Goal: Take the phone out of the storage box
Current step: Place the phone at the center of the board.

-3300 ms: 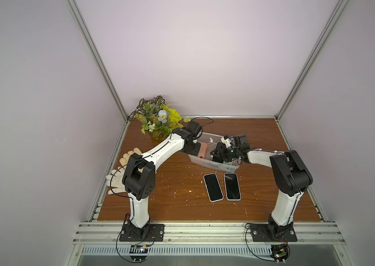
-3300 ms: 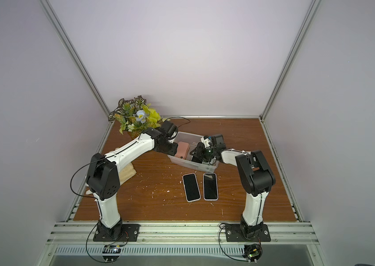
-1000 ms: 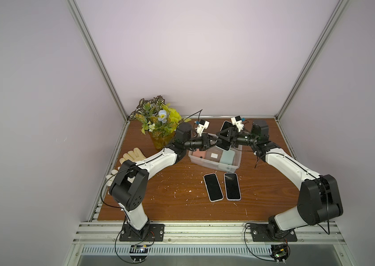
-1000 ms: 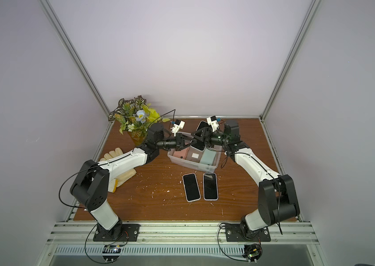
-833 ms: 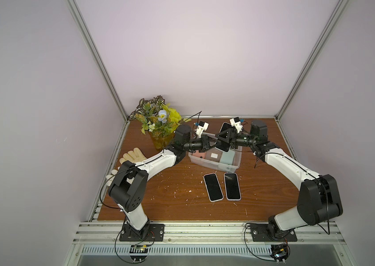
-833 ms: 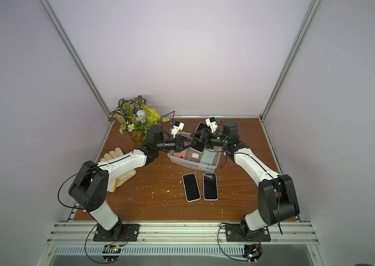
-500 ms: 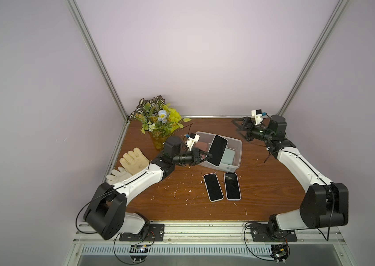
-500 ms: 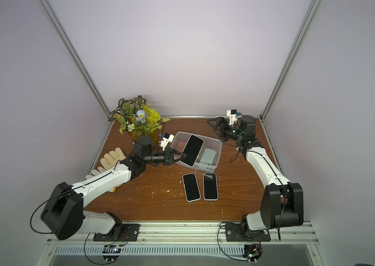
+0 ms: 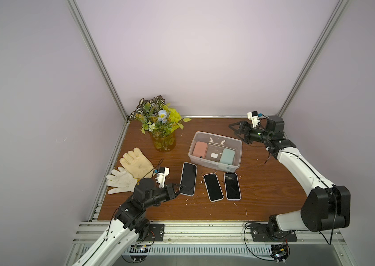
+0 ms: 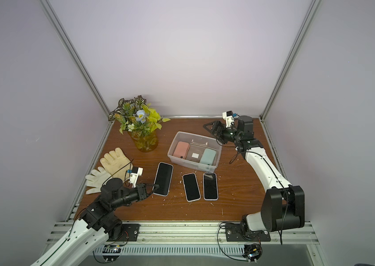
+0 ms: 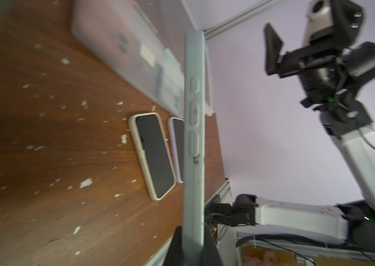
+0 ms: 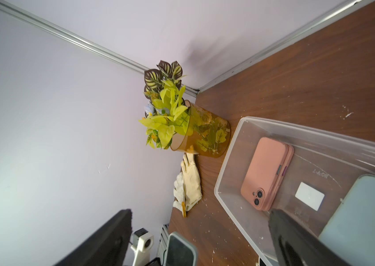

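Observation:
The clear storage box (image 9: 193, 147) (image 10: 172, 148) stands mid-table and holds a pink phone (image 9: 200, 149) (image 12: 266, 177) and a pale green phone (image 9: 226, 156) (image 12: 361, 221), both face down. My left gripper (image 9: 180, 188) (image 10: 153, 187) (image 11: 193, 235) is shut on the near end of a black-screened phone (image 9: 188, 178) (image 10: 163, 178) (image 11: 194, 138) in a pale case. That phone lies screen up, low over the table, in front of the box's left end. My right gripper (image 9: 237, 129) (image 10: 212, 130) (image 12: 200, 239) hangs open and empty beyond the box's far right corner.
Two more phones (image 9: 213, 190) (image 9: 232, 186) lie screen up side by side in front of the box. An amber vase of flowers (image 9: 162, 138) stands at the back left. Two gloves (image 9: 133, 170) lie along the left edge, close to my left arm.
My left arm has carried the phone from above the box down to the front left. My right gripper let go, opened wide and drew back to the far right.

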Controlling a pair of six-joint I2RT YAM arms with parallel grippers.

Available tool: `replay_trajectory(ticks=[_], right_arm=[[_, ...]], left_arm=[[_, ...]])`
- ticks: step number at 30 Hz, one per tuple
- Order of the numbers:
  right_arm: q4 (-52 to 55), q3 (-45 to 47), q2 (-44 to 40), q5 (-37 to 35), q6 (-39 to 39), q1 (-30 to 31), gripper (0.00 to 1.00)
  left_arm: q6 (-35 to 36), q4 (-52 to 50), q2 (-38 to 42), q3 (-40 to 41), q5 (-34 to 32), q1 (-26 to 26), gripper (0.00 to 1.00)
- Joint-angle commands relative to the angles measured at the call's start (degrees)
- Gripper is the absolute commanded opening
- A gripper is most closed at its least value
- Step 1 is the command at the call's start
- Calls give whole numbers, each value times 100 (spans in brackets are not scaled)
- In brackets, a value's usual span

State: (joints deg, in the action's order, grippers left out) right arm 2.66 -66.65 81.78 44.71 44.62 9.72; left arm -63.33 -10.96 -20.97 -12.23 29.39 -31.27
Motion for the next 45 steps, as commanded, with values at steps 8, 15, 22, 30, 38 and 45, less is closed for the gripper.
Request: replay_trajectory(ticks=[8,15,22,30,38,45], right_arm=[[2215,-766,163,-709,-1696,647,99],[2447,-804,321,-1048,-1788,907,99],[4020,-1650,1266,-2490,-2366,1321,99],[3154,-1782,2269,-2168,-1772,1681,96],[1994,-2010,3189,-1762,-991,1943,93],[1275,-2013,3675,-1674,-401,1962,89]], left_arm=[[-587,2228,-1080,1150,-350,-29,0],[-538,3636,-2852,1089,-316,-341,0],[-455,4292,-4334,645,-63,-703,0],[-441,3933,-4392,704,181,-714,53],[184,685,-2772,52,-444,-608,81],[1256,-1898,-2333,-1759,-1783,77,84]])
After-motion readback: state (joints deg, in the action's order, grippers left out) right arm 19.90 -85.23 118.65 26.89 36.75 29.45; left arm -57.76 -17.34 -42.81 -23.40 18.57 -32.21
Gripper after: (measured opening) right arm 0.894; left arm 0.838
